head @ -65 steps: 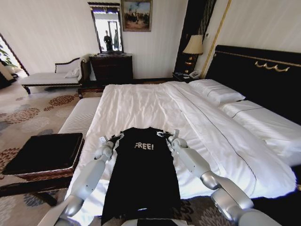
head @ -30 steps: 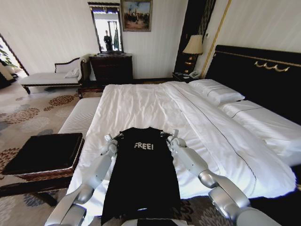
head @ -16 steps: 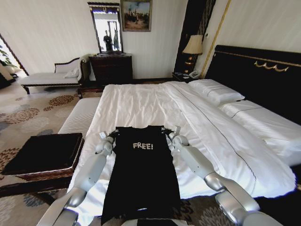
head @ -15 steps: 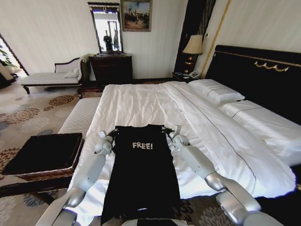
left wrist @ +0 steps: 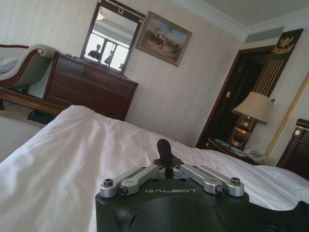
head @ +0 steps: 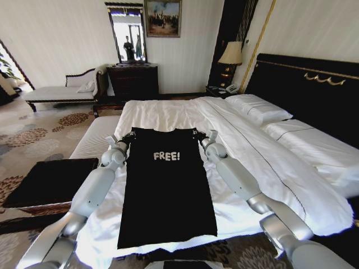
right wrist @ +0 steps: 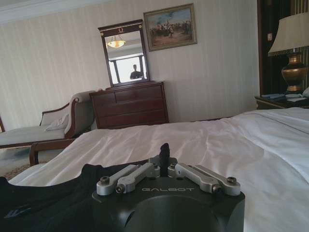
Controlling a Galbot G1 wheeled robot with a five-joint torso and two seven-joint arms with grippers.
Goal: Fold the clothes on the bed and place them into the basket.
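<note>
The left gripper (head: 128,136) and the right gripper (head: 199,134) are each clenched on a top corner of the black short-sleeved T-shirt with white "FREE!" lettering (head: 167,190), one at either shoulder; in both wrist views the finger linkages are drawn together to a single dark tip. Holding the two corners well apart looks meant to keep the soft fabric stretched flat and square, ready for folding, which is not yet begun. The shirt hangs by its shoulders from the raised grippers over the large bed with the white duvet (head: 168,115), its hem reaching the near edge. The low brown wicker basket with black lining (head: 50,182) sits on a dark wooden bench beside the bed on the robot's left. Beyond stand a dark wooden dresser (head: 133,80), a framed mirror (head: 128,33) and a bedside lamp (head: 230,55).
</note>
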